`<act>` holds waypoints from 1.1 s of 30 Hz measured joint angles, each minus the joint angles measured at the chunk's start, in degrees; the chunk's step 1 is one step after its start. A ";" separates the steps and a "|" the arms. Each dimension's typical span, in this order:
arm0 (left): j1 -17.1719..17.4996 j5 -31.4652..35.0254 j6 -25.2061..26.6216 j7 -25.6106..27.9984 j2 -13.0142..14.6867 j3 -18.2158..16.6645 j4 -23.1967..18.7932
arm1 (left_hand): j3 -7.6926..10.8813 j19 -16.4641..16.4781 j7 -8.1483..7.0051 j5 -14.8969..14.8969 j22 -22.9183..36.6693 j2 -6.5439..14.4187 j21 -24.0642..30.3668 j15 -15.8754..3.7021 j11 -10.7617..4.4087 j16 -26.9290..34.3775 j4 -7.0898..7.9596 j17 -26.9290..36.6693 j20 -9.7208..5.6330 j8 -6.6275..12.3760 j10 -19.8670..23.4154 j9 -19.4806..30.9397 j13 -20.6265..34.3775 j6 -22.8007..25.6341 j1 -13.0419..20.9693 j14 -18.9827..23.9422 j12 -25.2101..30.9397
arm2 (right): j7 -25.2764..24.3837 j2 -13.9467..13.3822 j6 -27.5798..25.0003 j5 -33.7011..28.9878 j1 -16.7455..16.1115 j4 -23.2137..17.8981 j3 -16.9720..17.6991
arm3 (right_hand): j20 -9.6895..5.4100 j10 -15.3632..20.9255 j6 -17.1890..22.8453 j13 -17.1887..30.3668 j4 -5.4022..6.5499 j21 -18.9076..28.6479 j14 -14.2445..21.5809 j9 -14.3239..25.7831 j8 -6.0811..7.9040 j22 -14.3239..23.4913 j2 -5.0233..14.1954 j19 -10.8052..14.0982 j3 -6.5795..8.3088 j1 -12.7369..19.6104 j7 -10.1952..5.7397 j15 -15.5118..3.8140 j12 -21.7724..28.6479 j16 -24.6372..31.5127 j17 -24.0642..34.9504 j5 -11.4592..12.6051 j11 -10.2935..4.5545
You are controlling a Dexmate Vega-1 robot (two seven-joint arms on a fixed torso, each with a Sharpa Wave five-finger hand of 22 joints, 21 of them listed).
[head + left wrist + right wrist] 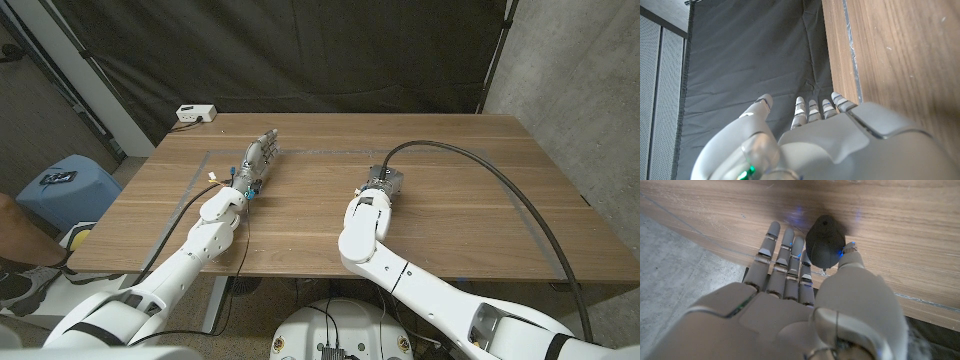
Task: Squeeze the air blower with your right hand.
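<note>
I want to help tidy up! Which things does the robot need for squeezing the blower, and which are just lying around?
For the job:
- air blower
- right hand, thumb and fingers either side of the blower

Just lying about:
- left hand, holding nothing
- white power strip, past the table's far corner
- blue stool, beside the table

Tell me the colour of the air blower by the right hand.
Dark grey, almost black; the air blower shows best in the right wrist view, beside the right hand.

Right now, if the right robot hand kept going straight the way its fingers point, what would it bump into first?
Probably the dark rubber bulb-shaped air blower. It sits on the wooden table right beside the right robot hand's fingertips, thumb apparently touching it. How close is hard to judge.
</note>
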 measured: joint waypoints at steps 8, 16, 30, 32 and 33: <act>0.40 0.30 0.28 0.70 0.01 0.18 -0.89 | 0.00 0.00 -0.30 0.00 0.00 -0.22 0.00 0.00 0.21 0.00 0.00 0.00 0.00 0.00 0.20 0.00 0.00 0.30 0.22 0.00 0.00 | -2.74 -2.38 -2.21 4.96 1.74 -1.29 -2.61 | -0.33 0.61 0.81 -0.52 -0.24 0.00 1.05 0.26 0.27 0.00 0.32 0.48 0.23 0.32 0.19 -0.45 0.03 -0.01 -0.27 -0.04 -0.61; 0.53 0.50 0.55 1.13 0.04 0.48 -1.50 | 0.00 0.00 -0.09 0.00 0.00 -0.22 0.00 0.00 0.21 0.00 0.00 0.00 0.00 0.00 0.20 0.00 0.00 0.51 0.22 -0.01 0.00 | -5.32 -4.36 -4.45 9.63 3.16 -2.95 -4.76 | -0.54 0.85 0.80 -1.04 -0.07 0.00 1.25 0.52 0.27 0.00 0.16 0.68 0.40 0.77 0.19 -0.63 0.24 -0.01 -0.27 -0.05 -0.85; 0.51 0.54 0.67 1.28 -0.07 0.56 -1.54 | 0.00 0.00 0.11 0.00 0.00 -0.23 0.00 0.00 0.21 0.00 0.00 0.01 0.00 0.00 0.19 0.00 0.00 0.71 0.21 -0.01 0.00 | -4.41 -6.43 -5.37 9.73 4.36 -5.46 -6.36 | -0.75 1.32 1.52 -1.58 -0.07 0.00 1.85 0.79 0.27 0.00 -0.08 0.89 0.39 0.99 0.09 -1.22 0.27 -0.01 -0.11 -0.07 -1.33; 0.51 0.54 0.67 1.32 -0.07 0.56 -1.52 | 0.00 -0.01 0.11 0.00 0.00 -0.23 0.00 0.00 0.21 0.00 0.00 0.01 0.00 0.00 0.19 0.00 0.00 0.71 0.21 -0.01 0.00 | -4.22 -6.66 -5.42 9.56 4.51 -5.75 -6.53 | -0.74 1.32 1.52 -1.58 -0.07 0.00 1.85 0.81 0.27 0.00 -0.08 0.89 0.39 0.99 0.09 -1.22 0.46 -0.01 0.05 -0.07 -1.33; 0.51 0.54 0.67 1.33 -0.07 0.56 -1.52 | 0.00 -0.01 0.11 0.00 0.00 -0.23 0.00 0.00 0.21 0.00 0.00 0.01 0.00 0.00 0.19 0.00 0.04 0.71 0.21 -0.01 0.00 | -4.22 -6.72 -5.42 9.56 4.54 -5.81 -6.57 | -0.74 1.32 1.54 -1.58 -0.07 0.00 1.85 0.81 0.27 0.00 -0.08 0.88 0.39 0.99 0.11 -1.21 0.46 -0.01 0.14 -0.09 -1.33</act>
